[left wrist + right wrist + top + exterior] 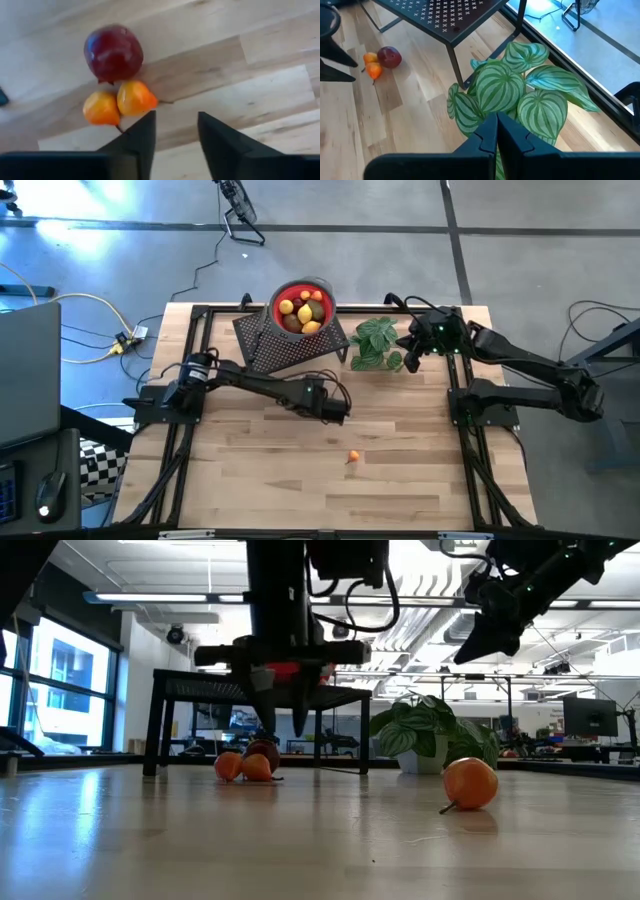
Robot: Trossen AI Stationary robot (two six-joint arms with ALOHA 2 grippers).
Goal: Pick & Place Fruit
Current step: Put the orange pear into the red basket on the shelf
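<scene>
Left gripper (175,131): parted, empty, apparently above table | right gripper (496,131): closed, upper right | risk: fruit cluster (117,75) rolls if nudged.

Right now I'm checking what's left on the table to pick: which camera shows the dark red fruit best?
The left wrist view: the dark red fruit is in plain sight beside two small orange pieces. The right wrist view shows it small and distant; the low view half hides it behind those pieces; the high view hides it under the left arm.
</scene>
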